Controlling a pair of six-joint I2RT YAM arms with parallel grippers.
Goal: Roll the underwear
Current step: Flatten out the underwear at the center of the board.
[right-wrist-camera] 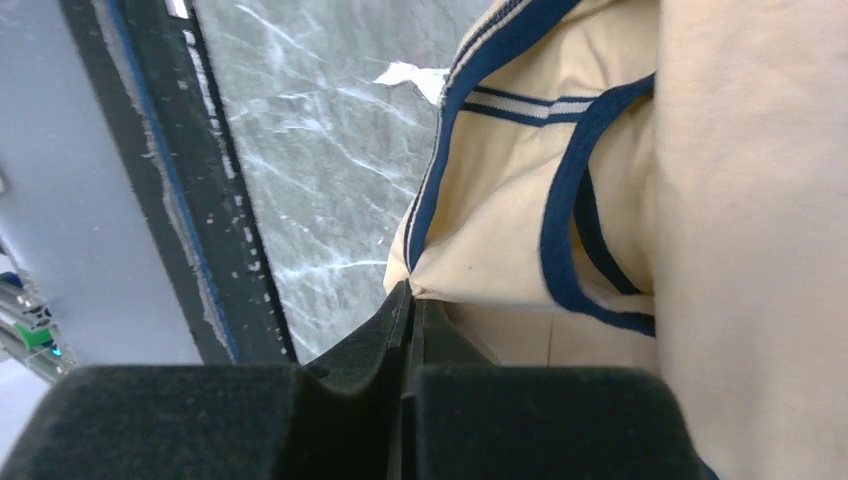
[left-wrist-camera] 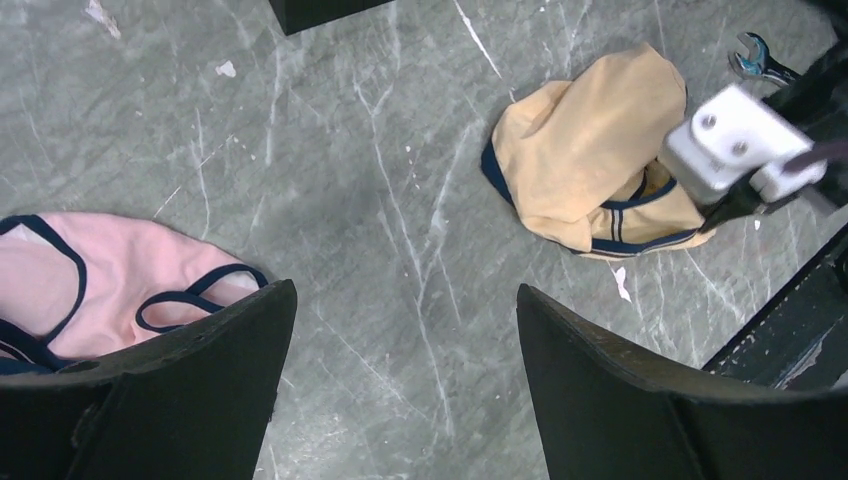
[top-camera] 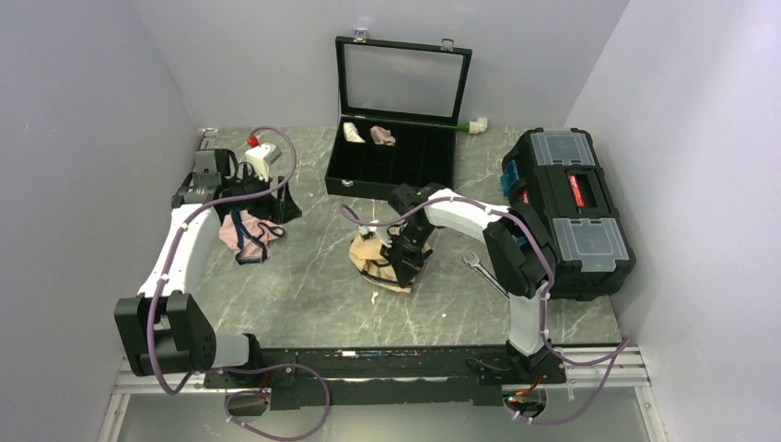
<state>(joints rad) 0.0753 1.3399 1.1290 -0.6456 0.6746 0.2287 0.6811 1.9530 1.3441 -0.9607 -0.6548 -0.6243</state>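
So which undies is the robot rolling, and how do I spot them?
Find the open black case at the back of the table; just in front of it, mid-table, lies the underwear, pinched by the right gripper. It is tan with navy edging, unlike the pink underwear off to the left.

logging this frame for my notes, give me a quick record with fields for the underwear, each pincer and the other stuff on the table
tan underwear: bunched at the middle of the table, not a neat roll
right pincer: shut, fabric edge pinched at its tips
left pincer: open, holding nothing
pink underwear: lying flat below the left pincer
black case: lid up, at the back, two small rolls inside
toolbox: right side, closed
wrench: beside the toolbox
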